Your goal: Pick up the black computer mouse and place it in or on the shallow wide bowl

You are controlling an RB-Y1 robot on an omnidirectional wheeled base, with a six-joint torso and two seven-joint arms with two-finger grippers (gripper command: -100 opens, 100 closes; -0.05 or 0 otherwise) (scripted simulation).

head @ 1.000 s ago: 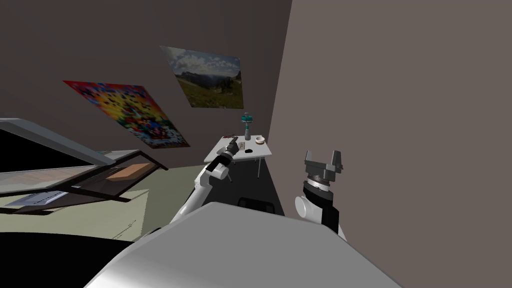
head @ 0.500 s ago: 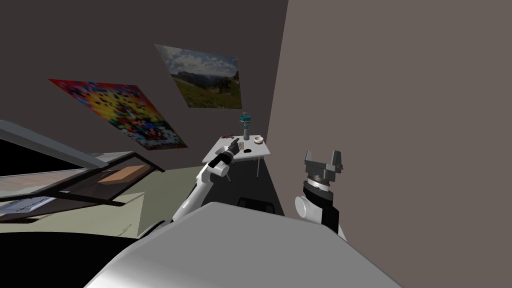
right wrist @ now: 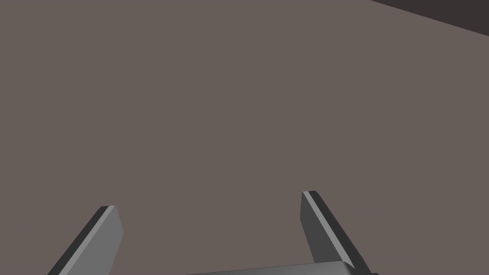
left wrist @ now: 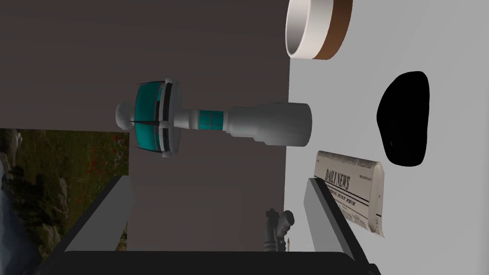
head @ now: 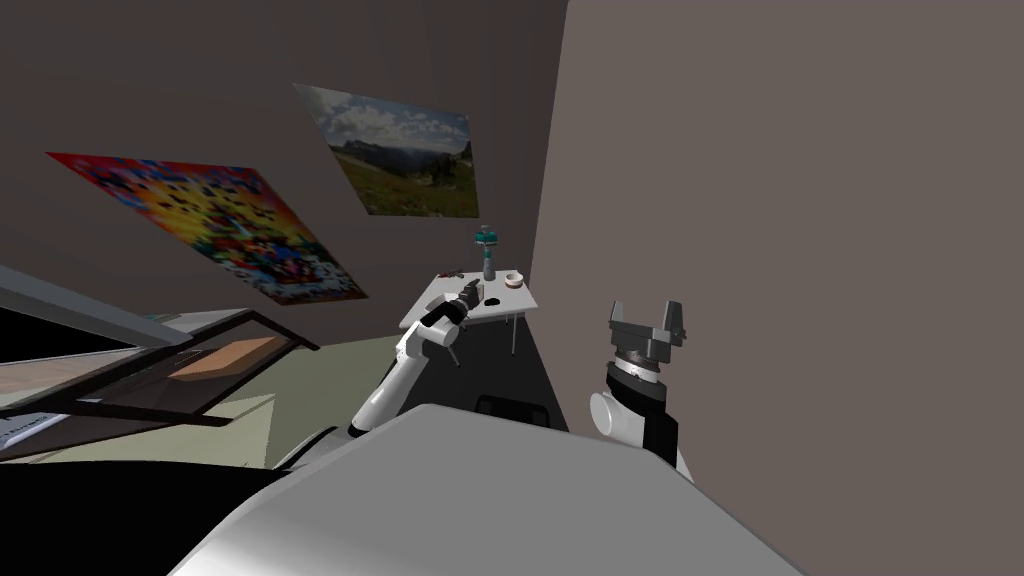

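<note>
The black computer mouse (left wrist: 403, 119) lies flat on the small white table (left wrist: 444, 43), beside a folded newspaper (left wrist: 356, 191). The shallow bowl (left wrist: 315, 28), white inside with a brown base band, sits farther along the table past the mouse. My left gripper (left wrist: 217, 210) hovers open over the table, short of the newspaper, with nothing between its fingers. In the head view the left gripper (head: 468, 290) is over the table (head: 425, 312), with the mouse (head: 492, 301) just to its right and the bowl (head: 514, 281) behind. My right gripper (right wrist: 210, 224) is open and empty, raised at my right side (head: 648, 322).
A tall grey bottle (left wrist: 215, 119) with a teal cap stands at the table's back edge, between my left gripper and the bowl. A small grey object (left wrist: 278, 228) lies close to my left fingers. A brown wall (head: 780, 200) stands close on my right. A low glass-topped unit (head: 200, 360) is at my left.
The whole head view has shifted leftward, so I have turned a little. My left hand has stayed open over the table. The right arm has not moved.
</note>
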